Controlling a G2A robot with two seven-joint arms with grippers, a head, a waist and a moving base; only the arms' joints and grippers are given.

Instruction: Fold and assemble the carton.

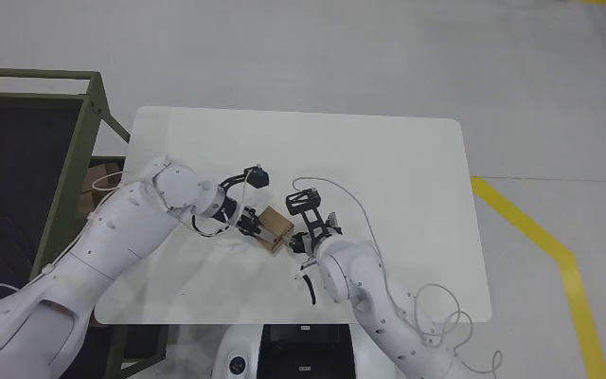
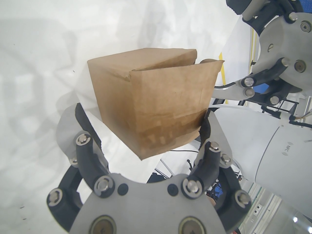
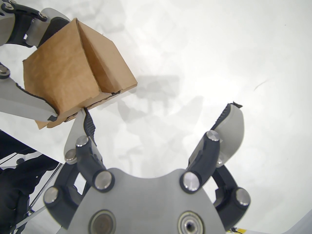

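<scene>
The left tool (image 2: 142, 110) stands around the carton (image 1: 275, 228) at full spread, one pad at its side and the other apart from it. The carton sits just toward 7 o'clock of the middle of the white worktop (image 1: 398, 161). At the carton's 4 o'clock, the right tool (image 3: 158, 108) stands wide open and holds nothing. One of its fingertips (image 3: 85, 121) touches the carton's ragged open edge, while the other is well apart from it.

The right wrist view shows the left tool's fingers (image 3: 29, 102) open on either side of the carton, and it looks into a V-shaped gap between two flaps. The left wrist view shows instead a creased closed face, a darkened band near one edge and a flap standing ajar. From above, a green-framed rack (image 1: 95, 104) sits at the worktop's 9 o'clock and a yellow floor line (image 1: 530, 232) at 3 o'clock.

The carton is tilted, its flapped end pointing toward 4 o'clock at the right tool. It looks nearly as wide as long, so its long axis cannot be told, nor whether it rests on the worktop.
</scene>
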